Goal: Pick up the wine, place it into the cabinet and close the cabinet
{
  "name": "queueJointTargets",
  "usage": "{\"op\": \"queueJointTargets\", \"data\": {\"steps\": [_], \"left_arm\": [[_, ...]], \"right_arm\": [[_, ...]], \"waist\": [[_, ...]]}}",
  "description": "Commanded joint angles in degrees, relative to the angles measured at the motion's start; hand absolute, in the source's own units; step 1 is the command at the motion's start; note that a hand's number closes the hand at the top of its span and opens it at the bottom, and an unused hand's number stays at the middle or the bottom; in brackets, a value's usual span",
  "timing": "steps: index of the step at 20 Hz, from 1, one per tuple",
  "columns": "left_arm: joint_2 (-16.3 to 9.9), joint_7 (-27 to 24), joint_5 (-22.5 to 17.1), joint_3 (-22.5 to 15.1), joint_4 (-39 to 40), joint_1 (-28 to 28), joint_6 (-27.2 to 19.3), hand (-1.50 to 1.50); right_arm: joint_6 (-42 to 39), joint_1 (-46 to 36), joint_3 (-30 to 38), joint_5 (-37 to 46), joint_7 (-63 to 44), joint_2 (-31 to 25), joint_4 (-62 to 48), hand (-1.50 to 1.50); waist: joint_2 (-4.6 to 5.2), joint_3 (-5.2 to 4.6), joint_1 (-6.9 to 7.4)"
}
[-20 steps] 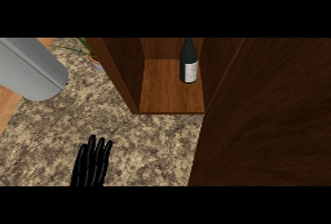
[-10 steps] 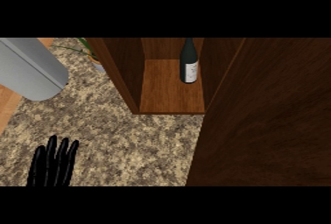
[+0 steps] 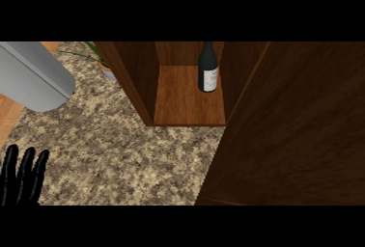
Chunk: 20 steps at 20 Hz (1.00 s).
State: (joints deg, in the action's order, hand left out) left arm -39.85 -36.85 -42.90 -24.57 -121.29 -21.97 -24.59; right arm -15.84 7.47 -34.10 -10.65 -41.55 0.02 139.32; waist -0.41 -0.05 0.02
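Left hand [image 3: 22, 176]: black, at the lower left corner of the speckled beige-and-brown granite counter [image 3: 121, 154]. Fingers straight, held side by side with narrow gaps, tips pointing toward the far edge. It holds nothing and touches no object; whether it rests on the stone or hovers above it cannot be told. Only the fingers and part of the palm show; the forearm is cut off by the view's lower edge. Right hand: not visible.

Open room: a broad stretch of bare granite lies between the left hand and the front edge of the cabinet floor. At the counter's far left stands a large grey cylindrical metal container [image 3: 32, 75], well apart from the hand. Just beside the cabinet's left wall, at the far edge, thin green leaves of a small plant [image 3: 92, 53] show. A strip of light wood surface [image 3: 8, 118] runs along the counter's left edge.

Cabinet: open brown wooden cabinet [image 3: 187, 103] with a lighter wooden floor. Its large dark brown wooden door [image 3: 292, 130] fills the right side of the view and hides the counter's right edge.

Wine: dark green glass wine bottle [image 3: 207, 67] with a white label, upright, inside the cabinet at the back right of the floor, near the right wall.
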Motion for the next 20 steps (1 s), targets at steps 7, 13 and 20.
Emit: {"op": "queueJointTargets", "data": {"steps": [7, 13, 20], "left_arm": [[-6.24, 2.23, -8.35, 14.61, 1.3, -3.58, 10.75, -1.5], [-7.57, 4.32, -10.25, 17.1, 1.24, -3.71, 12.99, -1.5], [-5.65, 4.89, -11.94, 17.7, 5.64, -1.95, 17.25, -1.5]], "right_arm": [[13.16, -2.65, -20.45, 12.69, -0.04, -0.04, 4.07, 1.5], [17.94, -6.31, -23.25, 17.01, 0.55, -0.22, 3.21, 1.5], [26.92, -18.39, -22.06, 20.31, 1.81, -0.24, -4.53, 1.5]], "waist": [[-0.11, -0.06, 0.2], [-0.37, -0.15, 0.22], [0.08, -0.2, 0.6]]}}
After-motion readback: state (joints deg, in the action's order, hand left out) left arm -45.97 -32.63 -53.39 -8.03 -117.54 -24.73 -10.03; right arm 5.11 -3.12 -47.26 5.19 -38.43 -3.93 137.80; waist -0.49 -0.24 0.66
